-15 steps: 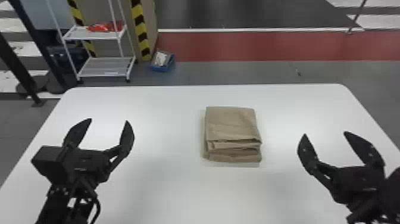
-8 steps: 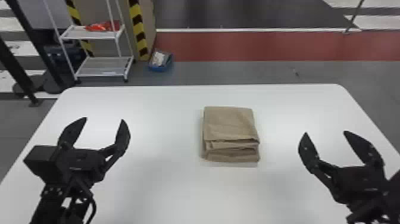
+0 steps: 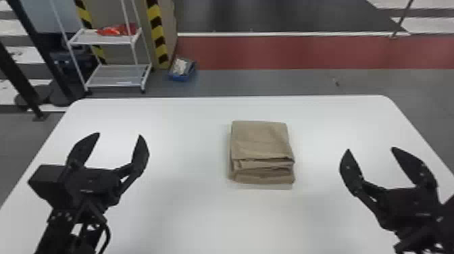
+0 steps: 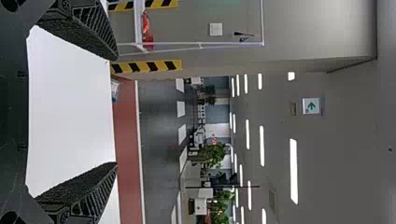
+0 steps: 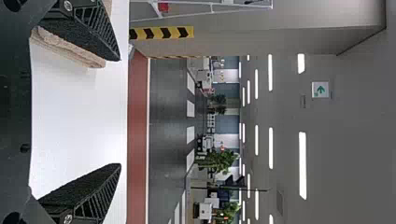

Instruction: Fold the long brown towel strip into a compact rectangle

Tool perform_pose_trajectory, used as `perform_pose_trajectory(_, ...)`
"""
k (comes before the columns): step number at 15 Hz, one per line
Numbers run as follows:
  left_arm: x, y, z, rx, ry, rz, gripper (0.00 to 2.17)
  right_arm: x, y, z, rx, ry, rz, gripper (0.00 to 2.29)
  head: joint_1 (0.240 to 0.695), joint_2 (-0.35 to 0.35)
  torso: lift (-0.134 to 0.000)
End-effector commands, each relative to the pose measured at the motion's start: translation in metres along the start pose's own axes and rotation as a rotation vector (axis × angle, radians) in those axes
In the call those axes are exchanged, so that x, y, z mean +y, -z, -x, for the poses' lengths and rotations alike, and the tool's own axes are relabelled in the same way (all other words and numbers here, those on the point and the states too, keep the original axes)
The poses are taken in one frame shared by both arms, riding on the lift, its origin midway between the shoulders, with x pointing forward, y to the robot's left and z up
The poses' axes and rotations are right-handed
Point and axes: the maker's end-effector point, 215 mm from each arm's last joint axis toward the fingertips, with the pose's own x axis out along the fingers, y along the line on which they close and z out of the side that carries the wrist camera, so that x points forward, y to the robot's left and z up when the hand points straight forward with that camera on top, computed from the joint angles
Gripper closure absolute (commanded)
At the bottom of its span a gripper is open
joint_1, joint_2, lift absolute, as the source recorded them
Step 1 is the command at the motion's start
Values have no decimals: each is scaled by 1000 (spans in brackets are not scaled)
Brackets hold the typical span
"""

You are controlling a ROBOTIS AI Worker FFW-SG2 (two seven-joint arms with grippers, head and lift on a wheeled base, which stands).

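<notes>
I had the long brown cloth towel strip [image 3: 261, 140] folded into a compact, layered stack, mid-table on the smooth white tabletop [image 3: 189, 118], between the grippers and touching neither; outline nearly square, long axis roughly near-to-far, far end angled slightly left; stacked fold edges faced me, flatter top layer behind them; black two-fingered left gripper [image 3: 119, 134] was left of the stack, fingers wide open, nothing between; matching black right gripper [image 3: 371, 148] was on the right, fingers also spread, empty; in the right wrist view, the towel showed partly behind one finger.
</notes>
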Motion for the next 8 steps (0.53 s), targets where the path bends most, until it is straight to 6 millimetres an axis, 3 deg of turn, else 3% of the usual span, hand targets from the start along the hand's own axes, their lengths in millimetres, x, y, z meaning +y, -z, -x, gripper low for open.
perform_pose_trajectory(1, -2, 0, 0, 0, 4, 1, 90, 0, -1, 0, -5, 1, 0, 73, 695, 19, -128)
perform_pose_trajectory(8, -4, 1, 1, 2, 9, 2, 90, 2, -4, -1, -17, 0, 5, 80, 695, 15, -128)
